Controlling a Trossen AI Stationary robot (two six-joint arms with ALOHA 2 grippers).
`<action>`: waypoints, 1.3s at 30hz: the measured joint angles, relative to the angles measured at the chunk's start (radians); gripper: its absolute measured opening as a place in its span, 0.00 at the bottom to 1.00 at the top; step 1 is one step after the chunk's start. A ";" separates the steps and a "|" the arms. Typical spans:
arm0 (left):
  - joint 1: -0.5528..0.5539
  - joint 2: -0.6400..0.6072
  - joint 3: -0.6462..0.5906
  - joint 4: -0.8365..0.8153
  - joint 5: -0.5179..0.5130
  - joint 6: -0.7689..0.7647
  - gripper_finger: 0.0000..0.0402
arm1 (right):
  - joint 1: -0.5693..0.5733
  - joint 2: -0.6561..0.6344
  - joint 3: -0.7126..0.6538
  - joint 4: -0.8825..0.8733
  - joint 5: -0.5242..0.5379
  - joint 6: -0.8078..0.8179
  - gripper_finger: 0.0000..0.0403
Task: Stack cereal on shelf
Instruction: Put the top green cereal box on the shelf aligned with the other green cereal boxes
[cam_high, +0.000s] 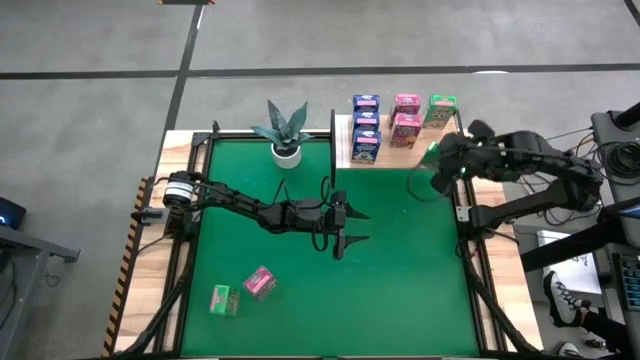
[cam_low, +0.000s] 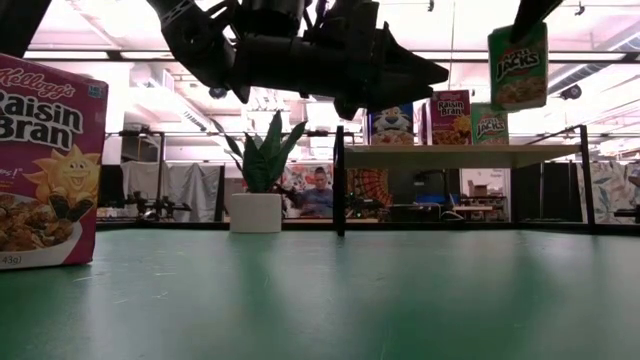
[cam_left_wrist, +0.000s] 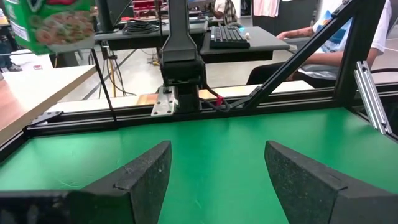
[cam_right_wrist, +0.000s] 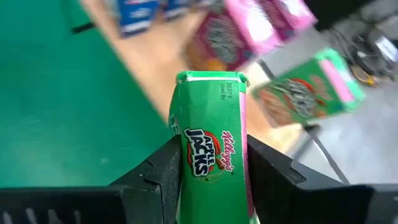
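Right wrist view: right gripper clamps green cereal box, seemingly above shelf; left gripper gapes.

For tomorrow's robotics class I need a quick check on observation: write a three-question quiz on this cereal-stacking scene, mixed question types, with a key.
1. True or false: the left gripper holds a box.
2. What does the right gripper grip? A) a green cereal box B) the potted plant C) nothing
3. How many cereal boxes lie loose on the green mat near the front?

Key: 1 false, open and empty; 2 A; 3 two, a pink box and a green one.
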 joint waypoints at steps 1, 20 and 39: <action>0.000 0.000 0.000 0.000 0.000 0.000 0.60 | -0.031 -0.004 0.000 0.006 0.000 -0.026 0.36; 0.000 -0.001 0.000 -0.012 0.000 0.008 0.60 | -0.435 0.014 -0.052 0.227 -0.246 -0.485 0.35; 0.000 -0.001 -0.001 -0.029 0.000 0.008 0.60 | -0.572 0.014 -0.181 0.337 -0.291 -0.453 0.43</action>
